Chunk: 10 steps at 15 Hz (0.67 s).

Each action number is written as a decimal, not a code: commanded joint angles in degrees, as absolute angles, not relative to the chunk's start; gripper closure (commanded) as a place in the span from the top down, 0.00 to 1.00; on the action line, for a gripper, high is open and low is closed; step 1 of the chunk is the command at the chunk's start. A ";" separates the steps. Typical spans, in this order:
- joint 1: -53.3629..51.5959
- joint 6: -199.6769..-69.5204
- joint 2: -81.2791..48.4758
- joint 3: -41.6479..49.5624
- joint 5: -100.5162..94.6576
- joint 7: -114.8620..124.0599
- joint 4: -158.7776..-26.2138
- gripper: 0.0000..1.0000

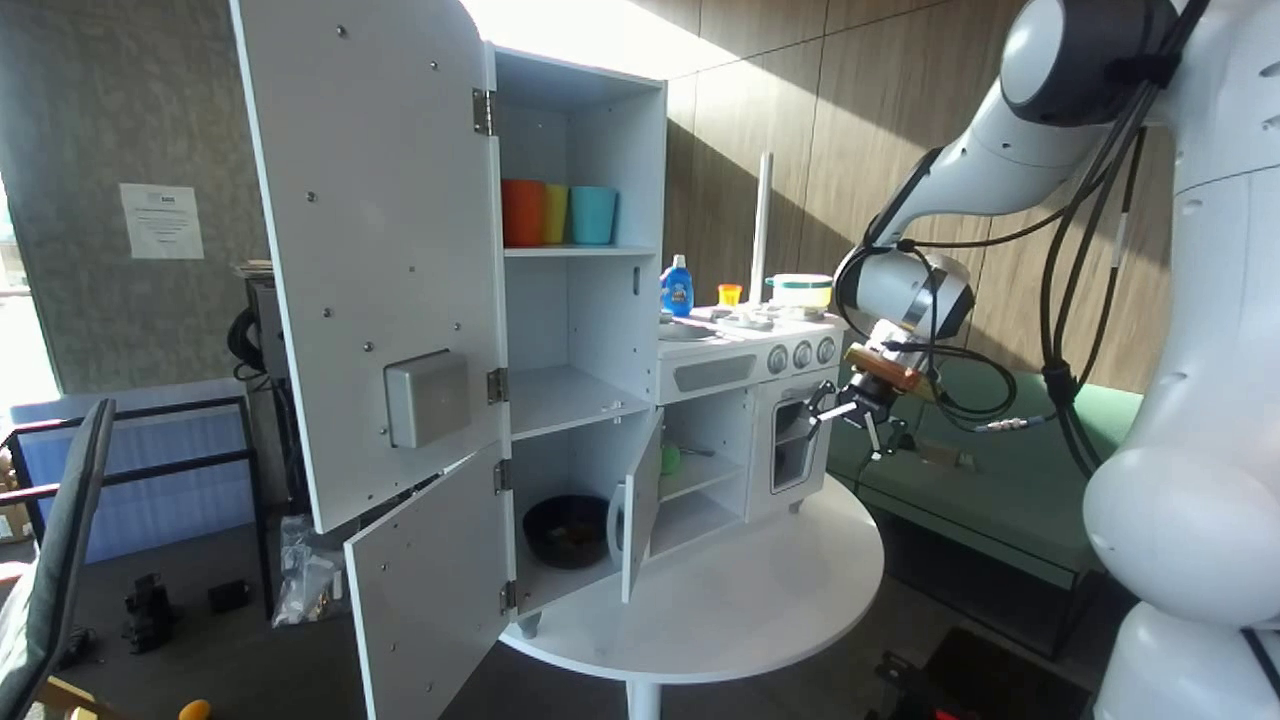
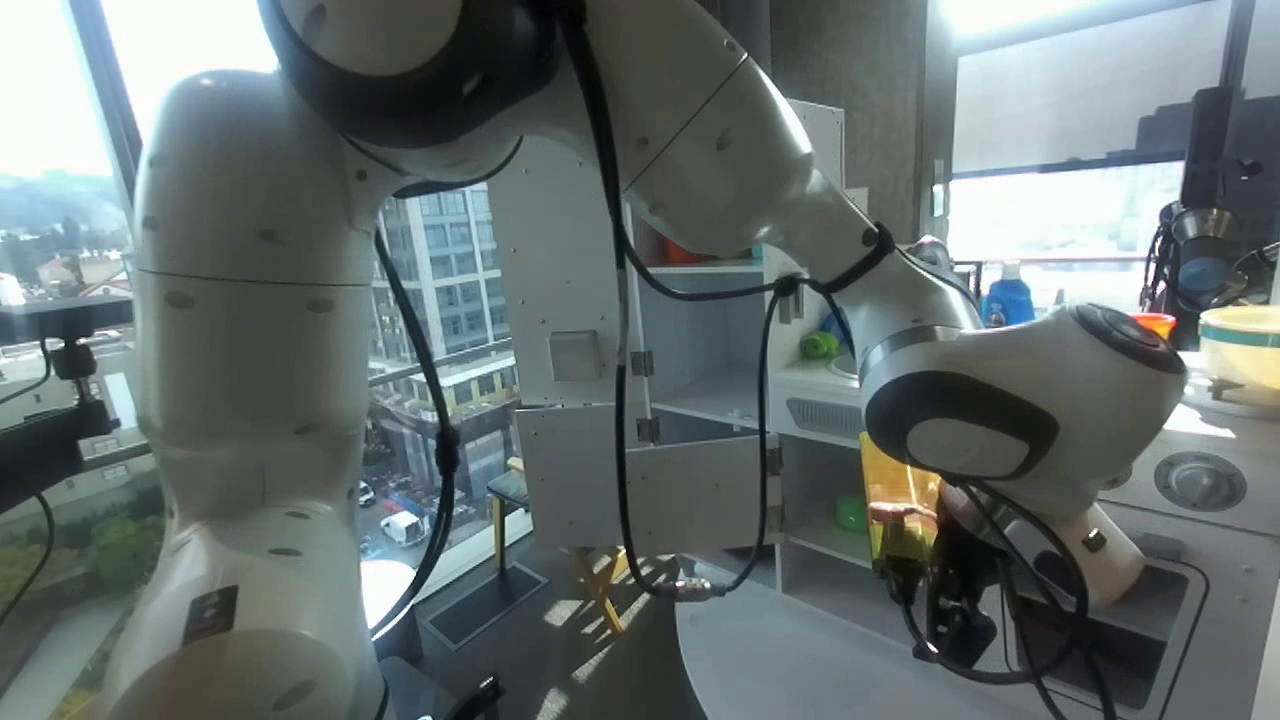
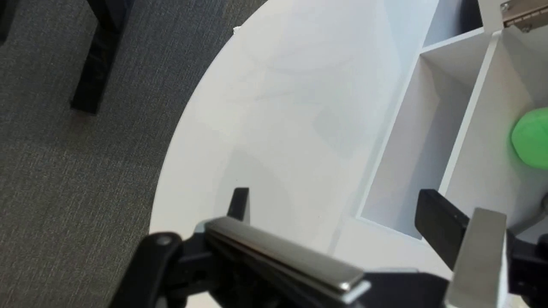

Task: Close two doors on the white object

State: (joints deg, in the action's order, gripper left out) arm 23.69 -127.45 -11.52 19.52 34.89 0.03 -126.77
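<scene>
1. The tool (image 3: 336, 205) is spread: in the wrist view its fingers (image 3: 441, 226) stand well apart, and the round white bench (image 3: 274, 111) shows through the gap.
2. In an exterior view it hangs just beside the oven front (image 1: 793, 450); whether they touch, I cannot tell.
3. In the wrist view, past one finger, a green thing (image 3: 531, 139) sits in a compartment of the white cabinet (image 1: 615, 140).
4. That cabinet stands on the bench, its tall section joined to a shorter one that carries the oven front.
5. Of the two small doors, the handled door (image 1: 641, 503) is swung out from the upright between the sections.
6. The lower door (image 1: 430, 590), hinged at the tall section's outer edge, is wide open, reaching beyond the bench's rim.
7. Above it the tall door (image 1: 370, 250), a grey box (image 1: 428, 400) on its face, stands open too.
8. Inside the tall section, a dark bowl (image 1: 540, 550) sits at the bottom; red-orange, yellow and blue cups (image 1: 555, 215) line the upper shelf.
9. A blue bottle (image 1: 678, 295) stands upright on the shorter section.
</scene>
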 commanded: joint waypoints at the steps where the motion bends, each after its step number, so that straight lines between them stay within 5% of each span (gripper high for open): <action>1: 20.34 -135.53 2.37 18.53 32.26 -1.65 -140.27 1.00; 10: 8.00 -158.00 25.44 6.99 34.41 6.58 -164.00 1.00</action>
